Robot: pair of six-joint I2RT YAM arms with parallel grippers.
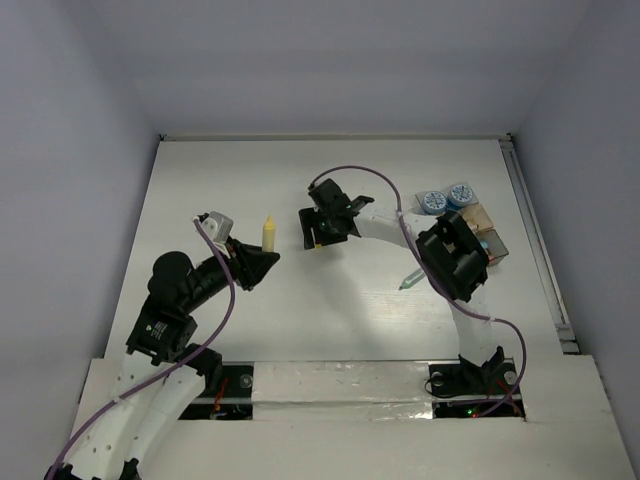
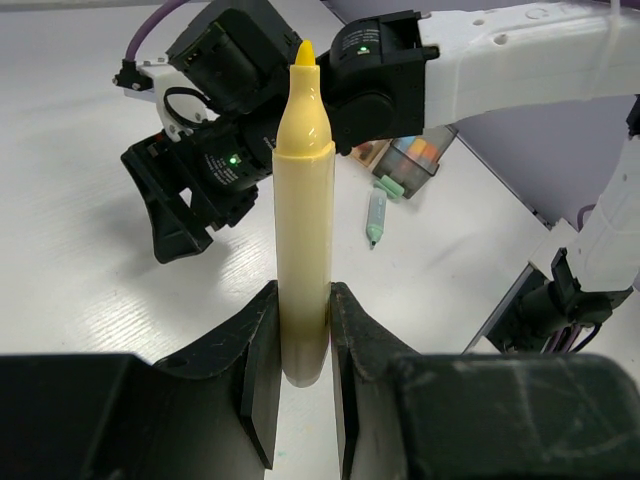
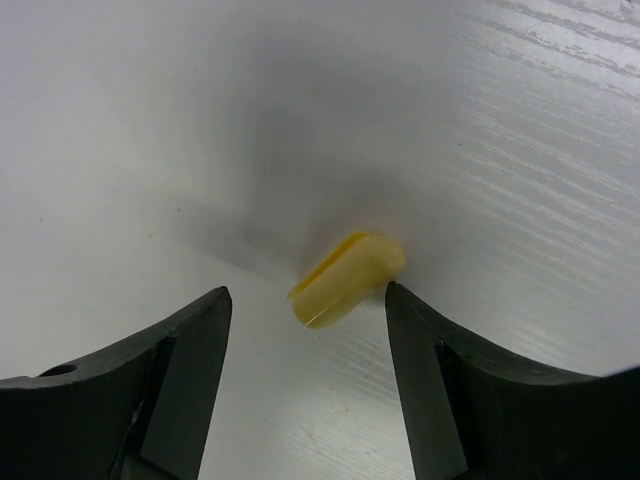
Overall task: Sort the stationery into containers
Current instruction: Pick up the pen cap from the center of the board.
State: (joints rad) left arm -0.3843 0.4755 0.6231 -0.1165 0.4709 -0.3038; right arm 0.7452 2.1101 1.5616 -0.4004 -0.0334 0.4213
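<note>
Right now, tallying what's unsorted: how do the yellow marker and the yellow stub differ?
The yellow marker is long, the yellow stub short. The marker stands upright; the stub lies sideways on the table. The left gripper's jaws clamp the marker; the stub lies loose between the right gripper's open jaws. Both are yellow.

The marker (image 2: 303,200) is pale yellow, the cap (image 3: 347,278) yellow too; the pen (image 2: 376,215) is mint-green, the pots (image 1: 432,201) blue-and-white, the desk (image 3: 520,120) white, faintly grained.

No readable txt, labels or nos. in any view. Blue-white pots (image 1: 433,201) carry some lid pattern, too small to make out.
</note>
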